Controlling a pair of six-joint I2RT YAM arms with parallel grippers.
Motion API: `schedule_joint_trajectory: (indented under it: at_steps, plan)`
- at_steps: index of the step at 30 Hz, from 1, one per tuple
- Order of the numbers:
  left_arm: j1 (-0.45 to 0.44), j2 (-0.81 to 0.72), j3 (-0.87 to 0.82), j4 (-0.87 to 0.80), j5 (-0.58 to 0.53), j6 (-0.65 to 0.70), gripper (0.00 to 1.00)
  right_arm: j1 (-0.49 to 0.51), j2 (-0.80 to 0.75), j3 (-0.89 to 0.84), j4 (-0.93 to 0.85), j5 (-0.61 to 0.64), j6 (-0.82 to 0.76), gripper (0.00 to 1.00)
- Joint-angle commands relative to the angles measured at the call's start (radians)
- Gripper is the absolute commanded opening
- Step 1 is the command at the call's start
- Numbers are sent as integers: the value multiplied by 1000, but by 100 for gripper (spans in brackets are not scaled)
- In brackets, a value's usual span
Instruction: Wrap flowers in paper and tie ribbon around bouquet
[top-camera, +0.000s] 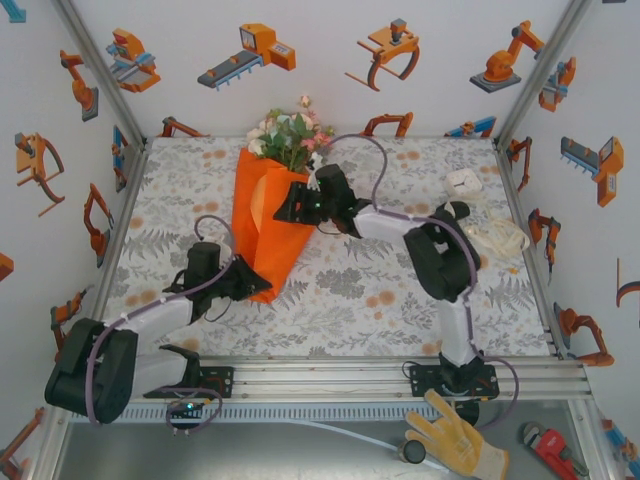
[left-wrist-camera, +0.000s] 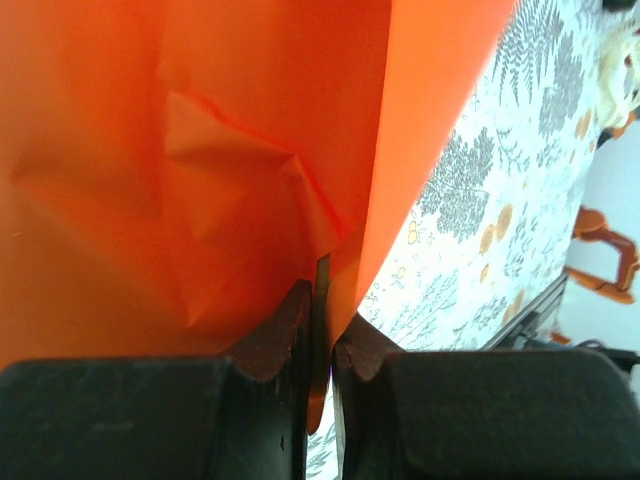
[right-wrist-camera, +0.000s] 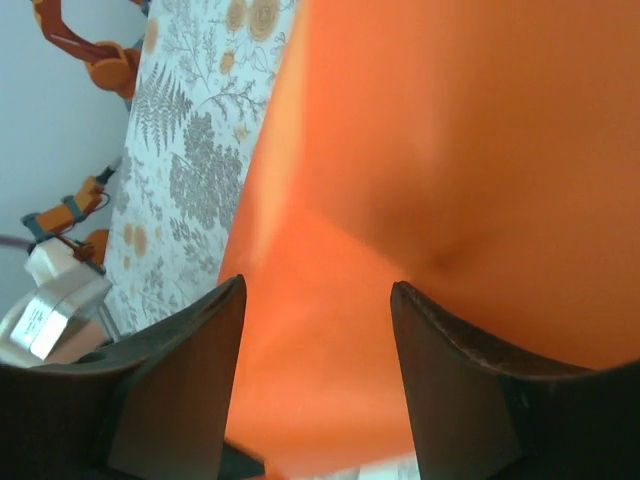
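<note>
The bouquet lies on the table as an orange paper cone, with the flowers sticking out of its far, wide end. My left gripper is at the cone's near tip. In the left wrist view that gripper is shut on the paper, with a thin green stem pinched in the fold. My right gripper sits against the cone's right side. Its jaws are open, with the paper just beyond them. The cream ribbon lies in a loose bundle at the right.
A small white box sits at the back right near the ribbon. Off the table's near edge, a yellow glove and a red wrench lie on the frame. Walls close in the left, right and back sides.
</note>
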Motion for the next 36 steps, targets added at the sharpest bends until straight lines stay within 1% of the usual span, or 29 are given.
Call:
schedule_joint_trajectory:
  at_steps: [1, 3, 6, 8, 10, 12, 15, 19, 22, 23, 25, 27, 30, 32, 34, 36]
  plan:
    - [-38, -23, 67, -62, 5, 171, 17, 3, -203, -125, 9, 230, -24, 65]
    - [-78, -5, 90, -75, -1, 220, 18, 4, -272, -215, 29, 280, 1, 68]
    - [-142, 40, 117, -68, -26, 252, 26, 15, -332, -303, 46, 319, 76, 70]
    - [-163, 73, 127, -46, -34, 244, 30, 33, -347, -333, 40, 333, 121, 71]
    - [-168, 97, 122, -2, -39, 217, 37, 62, -349, -336, 2, 374, 138, 71]
    - [-170, 109, 119, 24, -40, 198, 41, 74, -335, -334, -33, 403, 138, 72]
    - [-173, 115, 117, 39, -33, 194, 49, 75, -303, -328, -38, 388, 145, 72]
    - [-174, 95, 114, 28, -39, 186, 52, 75, -267, -313, -48, 380, 160, 73]
    - [-172, 47, 116, 7, -51, 179, 53, 75, -257, -306, -101, 426, 170, 72]
    - [-172, 28, 119, -2, -51, 176, 53, 75, -256, -306, -116, 435, 174, 69]
    - [-169, -25, 128, -31, -56, 159, 54, 75, -259, -309, -134, 441, 182, 52]
    - [-158, -79, 137, -54, -55, 137, 55, 75, -266, -308, -141, 435, 188, 39]
    - [-131, -168, 166, -140, -95, 107, 56, 76, -278, -304, -151, 424, 194, 22]
    - [-96, -203, 204, -239, -146, 104, 58, 78, -282, -297, -165, 420, 191, 17]
    - [-47, -201, 253, -331, -189, 116, 58, 79, -286, -292, -174, 416, 185, 8]
    - [-2, -174, 269, -343, -200, 133, 57, 78, -288, -292, -177, 408, 183, 2]
